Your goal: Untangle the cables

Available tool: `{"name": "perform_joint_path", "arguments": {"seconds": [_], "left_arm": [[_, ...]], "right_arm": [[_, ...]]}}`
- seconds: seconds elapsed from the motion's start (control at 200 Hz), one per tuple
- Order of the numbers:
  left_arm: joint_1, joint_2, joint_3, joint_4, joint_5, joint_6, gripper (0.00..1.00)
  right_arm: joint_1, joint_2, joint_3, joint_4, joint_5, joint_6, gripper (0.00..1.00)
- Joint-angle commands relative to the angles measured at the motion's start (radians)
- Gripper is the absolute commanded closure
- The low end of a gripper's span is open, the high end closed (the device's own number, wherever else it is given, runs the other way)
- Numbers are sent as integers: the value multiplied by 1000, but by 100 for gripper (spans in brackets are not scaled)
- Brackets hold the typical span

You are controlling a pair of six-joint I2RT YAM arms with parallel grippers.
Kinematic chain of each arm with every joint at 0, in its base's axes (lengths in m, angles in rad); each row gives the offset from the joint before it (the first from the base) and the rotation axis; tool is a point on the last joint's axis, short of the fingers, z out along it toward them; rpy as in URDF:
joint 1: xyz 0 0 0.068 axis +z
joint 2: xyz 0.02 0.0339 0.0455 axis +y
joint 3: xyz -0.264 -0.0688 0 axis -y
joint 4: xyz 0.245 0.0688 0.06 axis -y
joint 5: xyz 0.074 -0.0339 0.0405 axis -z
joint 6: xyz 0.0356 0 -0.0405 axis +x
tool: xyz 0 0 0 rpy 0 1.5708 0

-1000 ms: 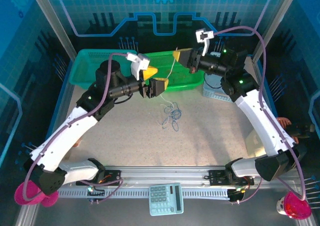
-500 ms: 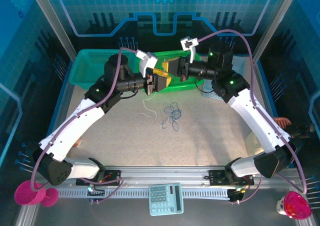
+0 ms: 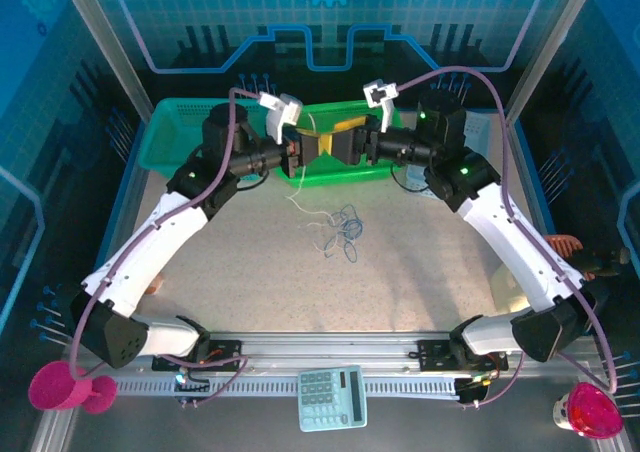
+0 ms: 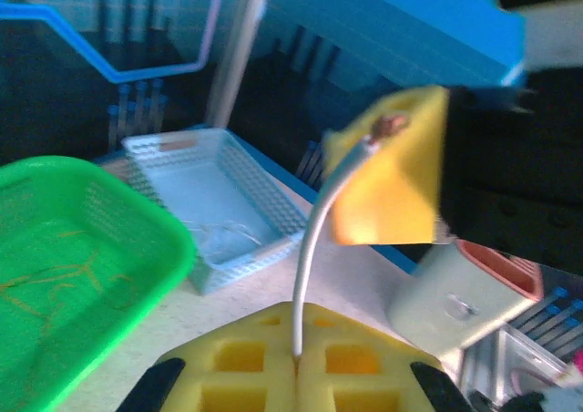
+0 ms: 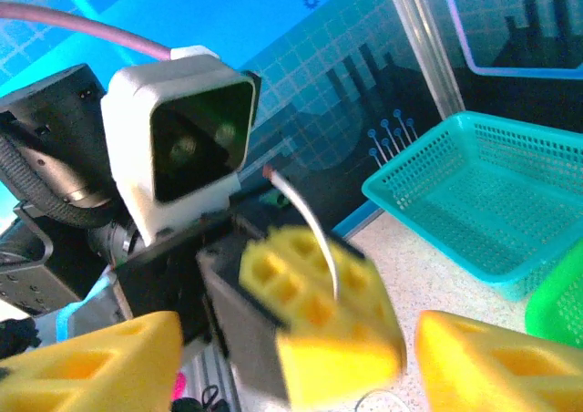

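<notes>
**A:** Where is the cable?

**B:** I see the white cable [image 4: 310,257] pinched between the yellow pads of my left gripper [image 3: 303,154], whose jaws are closed tight on it. A short end curves up from the pads and meets one yellow finger [image 4: 392,175] of the right gripper [image 3: 336,148].

**A:** Is the right one holding it too?

**B:** No. From its wrist view its jaws stand wide, with the left gripper's pads between them. It grips nothing.

**A:** And the rest of the cords?

**B:** The white cable's other end hangs down to the table. Just beside it lies the tangle [image 3: 346,234], blue and white loops in front of both grippers. I cannot tell whether the hanging strand runs into it.

**A:** What is around them?

**B:** Both grippers meet above the near rim of the green basket [image 3: 340,175]. A teal basket [image 3: 176,132] sits to its left. A pale blue basket [image 4: 219,202] sits to its right, largely under the right arm. A calculator [image 3: 333,397] lies at the near edge, well apart.
</notes>
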Motion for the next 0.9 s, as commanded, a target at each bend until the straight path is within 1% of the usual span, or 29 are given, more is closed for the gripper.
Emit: {"name": "perform_joint_path", "arguments": {"seconds": [0.0, 0.03, 0.07, 0.12, 0.135, 0.31, 0.395, 0.47, 0.61, 0.675, 0.75, 0.89], "left_arm": [[69, -3, -9, 78, -48, -34, 100], [89, -1, -3, 83, -50, -42, 100], [111, 5, 9, 87, -56, -47, 100], [133, 15, 29, 85, -67, -43, 100], [142, 17, 37, 83, -69, -42, 100], [220, 76, 136, 81, -121, -6, 100], [265, 123, 197, 83, -163, 9, 100], [307, 171, 253, 86, -200, 21, 100], [379, 274, 363, 81, -266, 28, 100], [410, 325, 419, 66, -298, 20, 100], [440, 379, 479, 52, -317, 8, 100], [469, 465, 576, 16, -341, -5, 100]], "right_arm": [[-22, -59, -40, -1, 51, -15, 22], [-27, -68, -53, -4, 63, -19, 20], [-29, -79, -67, -16, 88, -28, 14], [-32, -93, -83, -28, 122, -46, 2], [-31, -97, -89, -31, 134, -50, 0], [-34, -135, -137, -97, 320, -79, 0], [-37, -146, -150, -128, 373, -84, 0], [-47, -161, -178, -122, 368, -64, 0], [-76, -178, -236, -65, 271, -13, 0], [-81, -182, -258, -60, 265, 6, 0], [-82, -188, -282, -70, 257, -10, 0], [-81, -216, -348, -102, 261, -32, 0]]}}
